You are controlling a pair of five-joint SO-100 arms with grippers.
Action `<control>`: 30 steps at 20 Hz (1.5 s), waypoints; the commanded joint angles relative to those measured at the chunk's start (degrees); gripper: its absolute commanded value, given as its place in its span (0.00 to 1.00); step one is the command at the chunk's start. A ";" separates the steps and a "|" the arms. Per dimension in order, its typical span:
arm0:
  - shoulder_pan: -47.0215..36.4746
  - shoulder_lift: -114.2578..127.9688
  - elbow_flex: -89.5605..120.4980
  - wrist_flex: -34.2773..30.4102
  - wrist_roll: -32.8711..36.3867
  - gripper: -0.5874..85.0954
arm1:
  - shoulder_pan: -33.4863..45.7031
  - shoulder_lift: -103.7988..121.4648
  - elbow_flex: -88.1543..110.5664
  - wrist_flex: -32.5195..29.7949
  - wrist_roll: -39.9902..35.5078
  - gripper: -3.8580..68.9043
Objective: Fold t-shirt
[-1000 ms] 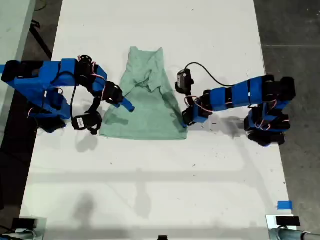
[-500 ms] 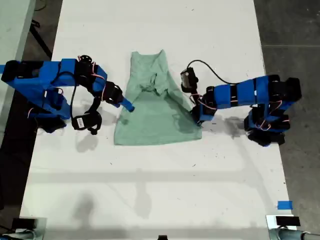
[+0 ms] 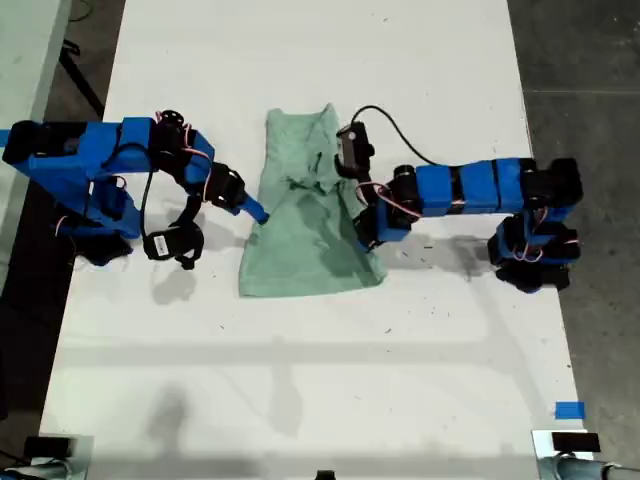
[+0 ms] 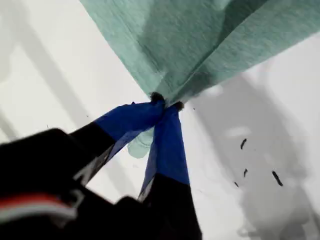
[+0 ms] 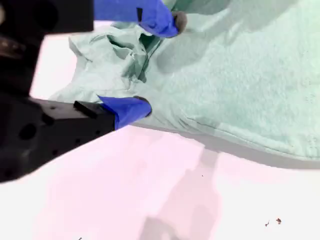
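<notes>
The pale mint-green t-shirt (image 3: 305, 235) lies on the white table (image 3: 300, 380), its upper part creased. My first gripper (image 3: 368, 228) comes in from the exterior view's right. It is shut on the shirt's edge, and the first wrist view shows that gripper (image 4: 165, 105) pinching a raised peak of the t-shirt (image 4: 200, 40). My second gripper (image 3: 255, 212) reaches in from the exterior view's left to the shirt's other edge. In the second wrist view that gripper (image 5: 156, 64) is open, its fingertips (image 5: 135, 107) spread over the crumpled t-shirt (image 5: 250, 85).
Small dark specks (image 4: 275, 177) mark the table beside my first gripper. A blue tape strip (image 3: 568, 410) sits at the exterior view's lower right. Dark floor (image 3: 590, 60) borders the table on both sides. A black cable (image 3: 400, 135) loops above the first arm.
The first gripper dragged the shirt toward the exterior view's right, then came back left, so the cloth now lies narrower and shifted. The second arm has not moved.
</notes>
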 commanded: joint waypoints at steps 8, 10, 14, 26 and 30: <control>0.26 1.58 0.26 -0.26 -0.53 0.31 | -2.11 -19.25 -12.30 -11.51 8.44 0.06; 0.44 1.58 0.35 -0.09 -0.79 0.31 | -2.29 -19.34 -14.15 -10.72 8.17 0.30; 1.58 1.58 0.70 0.18 -2.02 0.32 | -2.29 -18.72 -24.70 5.19 5.80 0.44; 12.48 -4.66 6.94 -5.01 -17.84 0.33 | 4.04 4.92 -11.16 14.50 1.49 0.37; 14.06 -10.11 6.94 -10.90 -20.65 0.33 | 5.54 7.56 -8.61 14.41 0.53 0.36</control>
